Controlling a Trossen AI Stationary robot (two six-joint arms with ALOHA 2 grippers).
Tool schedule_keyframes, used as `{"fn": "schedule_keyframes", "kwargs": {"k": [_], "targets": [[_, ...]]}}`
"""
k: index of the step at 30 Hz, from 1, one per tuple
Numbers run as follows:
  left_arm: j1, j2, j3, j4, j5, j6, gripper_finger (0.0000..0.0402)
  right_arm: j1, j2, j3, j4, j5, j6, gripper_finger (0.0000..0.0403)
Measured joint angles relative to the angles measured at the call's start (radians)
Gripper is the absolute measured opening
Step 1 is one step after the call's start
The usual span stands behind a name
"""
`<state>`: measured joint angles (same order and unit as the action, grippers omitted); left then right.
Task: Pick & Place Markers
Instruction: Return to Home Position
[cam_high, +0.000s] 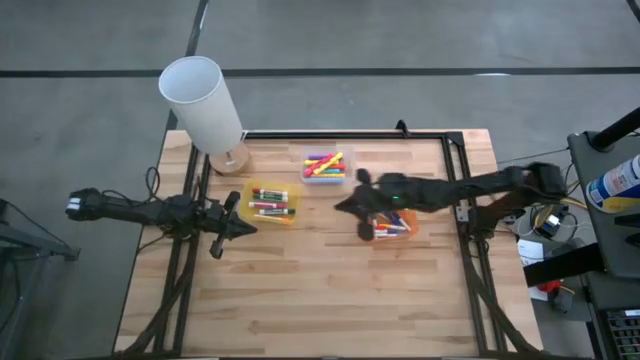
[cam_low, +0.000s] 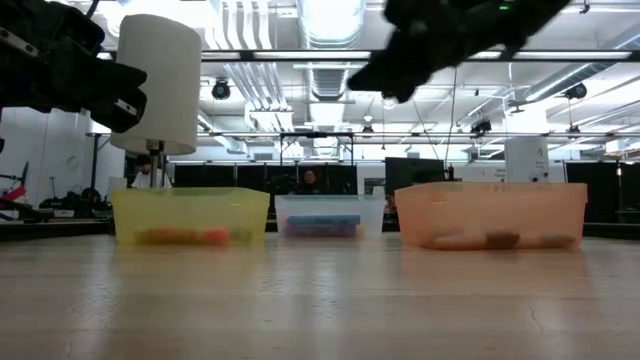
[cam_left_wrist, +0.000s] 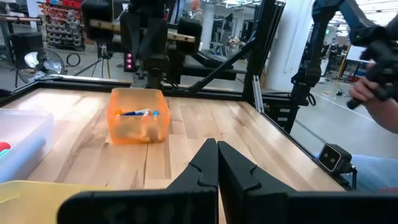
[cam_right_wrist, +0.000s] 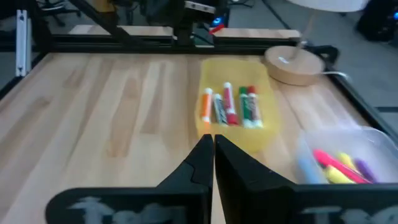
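Markers lie in three small trays on the wooden table. A yellow tray (cam_high: 270, 203) holds red, green and orange markers (cam_right_wrist: 229, 106). The clear tray (cam_high: 325, 168) holds pink, yellow and other coloured markers (cam_high: 324, 161). In the orange tray (cam_high: 398, 230) are a few more markers (cam_left_wrist: 138, 113). My right gripper (cam_high: 342, 206) hangs shut and empty above the table, just left of the orange tray and well clear of it in the low view (cam_low: 380, 80). At the table's left edge my left gripper (cam_high: 248, 229) is shut, level and empty, beside the yellow tray.
A lamp with a white shade (cam_high: 203, 100) and a round wooden base (cam_high: 230, 157) stands at the far left corner. A black frame (cam_high: 450, 140) borders the table. Bare wood (cam_high: 320, 290) fills the near half. People show in the room beyond the table.
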<state>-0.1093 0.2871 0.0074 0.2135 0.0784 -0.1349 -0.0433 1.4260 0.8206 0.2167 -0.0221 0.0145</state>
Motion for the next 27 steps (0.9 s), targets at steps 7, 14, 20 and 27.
{"fn": "schedule_keyframes", "kwargs": {"k": [7, 14, 20, 27], "targets": [[0.0, 0.0, 0.0, -0.005, 0.002, 0.0, 0.0, 0.0, -0.304, -0.23, -0.035, 0.025, 0.035, 0.0008], [0.0, 0.0, 0.0, -0.006, 0.002, 0.0, 0.0, 0.0, -0.582, -0.41, -0.074, 0.025, 0.046, 0.0008], [0.0, 0.0, 0.0, -0.006, 0.003, 0.0, 0.0, 0.0, -0.757, -0.521, -0.075, 0.024, 0.046, 0.0008], [0.0, 0.0, 0.0, -0.006, 0.003, 0.0, 0.0, 0.0, -0.86, -0.625, -0.079, 0.024, 0.046, 0.0008]]}}
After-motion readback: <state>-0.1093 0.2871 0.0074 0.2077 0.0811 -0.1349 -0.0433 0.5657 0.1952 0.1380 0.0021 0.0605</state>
